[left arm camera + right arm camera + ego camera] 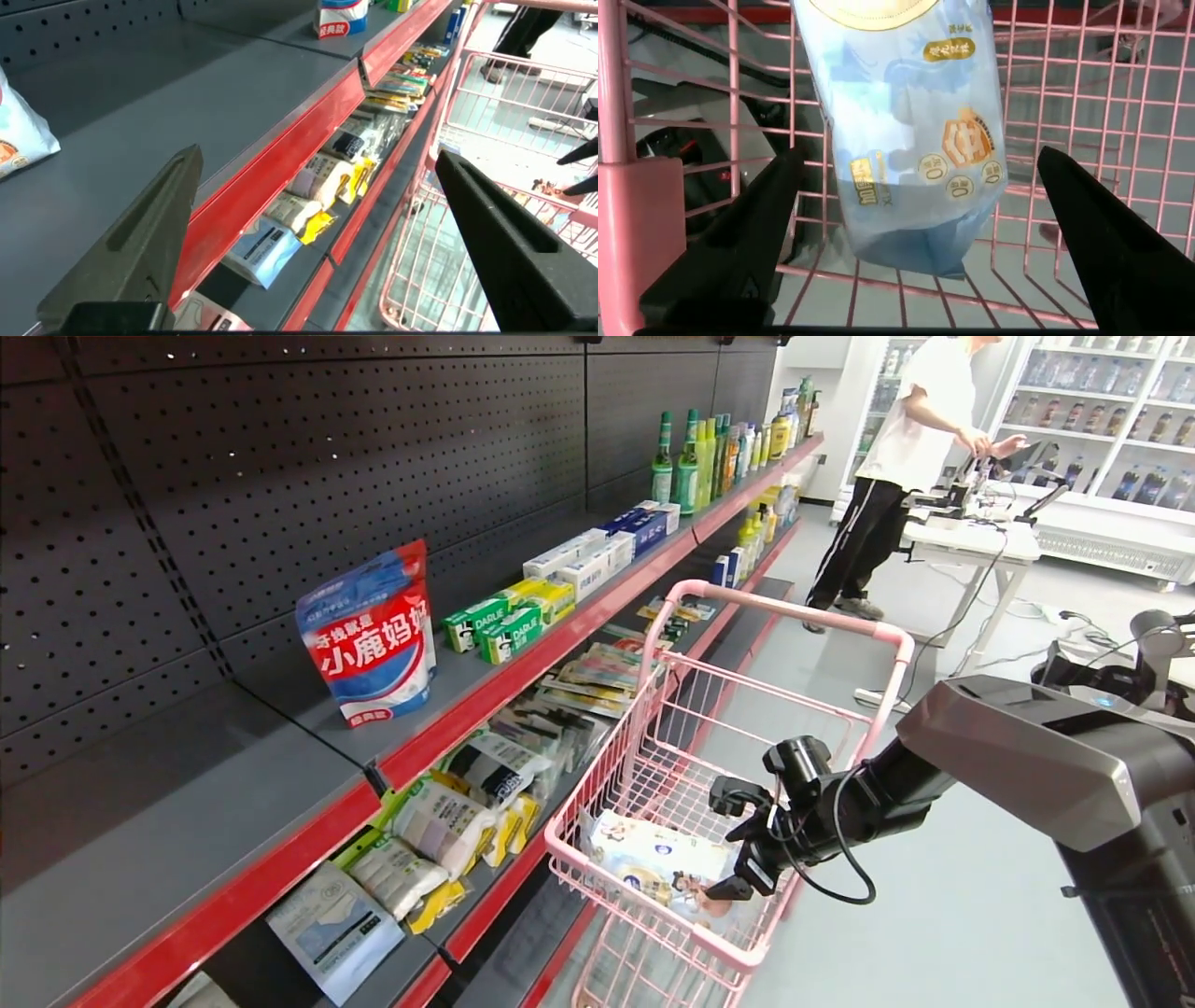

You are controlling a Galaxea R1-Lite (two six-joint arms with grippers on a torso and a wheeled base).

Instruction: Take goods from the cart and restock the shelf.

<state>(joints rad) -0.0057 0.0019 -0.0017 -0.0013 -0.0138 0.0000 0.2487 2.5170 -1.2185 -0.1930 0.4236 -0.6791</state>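
Note:
A pink wire cart [775,616] stands beside the shelf. In its basket lies a pale blue and white soft pack [653,863]. My right gripper [733,859] is down inside the basket, open. In the right wrist view the pack [915,140] lies on the pink wire floor between the spread fingers [738,252] of the gripper [920,247], with gaps on both sides. My left gripper [318,252] hangs open over the bare grey shelf board [187,121], holding nothing. A red and blue bag [373,635] stands upright on that shelf.
Green and white boxes [523,607] and bottles [691,457] line the upper shelf farther along. The lower shelf [485,775] holds several soft packs. A red price rail [308,131] edges the board. Open floor lies right of the cart.

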